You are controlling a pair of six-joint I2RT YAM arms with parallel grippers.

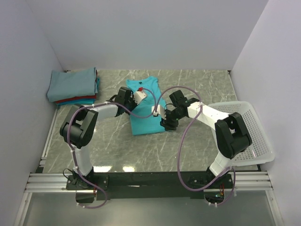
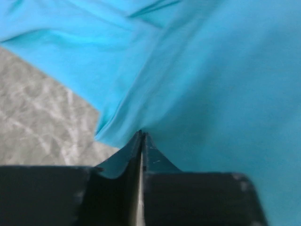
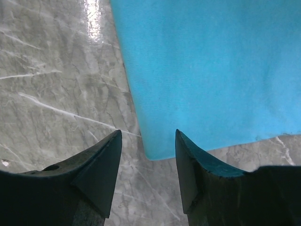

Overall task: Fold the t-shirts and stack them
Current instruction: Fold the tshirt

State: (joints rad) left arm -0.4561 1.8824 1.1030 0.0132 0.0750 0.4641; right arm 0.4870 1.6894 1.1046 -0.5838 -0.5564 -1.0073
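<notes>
Black fingers of the left gripper (image 2: 141, 141) are pressed together at the tips, and the turquoise t-shirt (image 2: 211, 94) lies beneath them, so I take it to be empty, moving over an edge of the cloth about midway along. The right gripper (image 3: 148, 135) stands with its jaws apart, straddling the shirt's near corner, which lies flat between them on the marble-patterned table (image 3: 56, 70); nothing is held there yet. The shirt itself lies in the middle of the table between the two arms, partly folded into a long panel with its collar toward the far wall. It looks like thin, limp cotton: light, no stiffness to speak of, and likely to sag and drag wherever it is not supported. A grip on a single layer would probably peel the fold apart, so the corners and doubled edges seem the places to take hold, one at each end, lifted together and kept low. The smooth tabletop should let it slide rather than snag. Off at the far left sits the stack of folded tees (image 1: 73, 84), grey-blue on top with red and teal showing beneath, and the white mesh basket (image 1: 254, 117) is at the right edge.
</notes>
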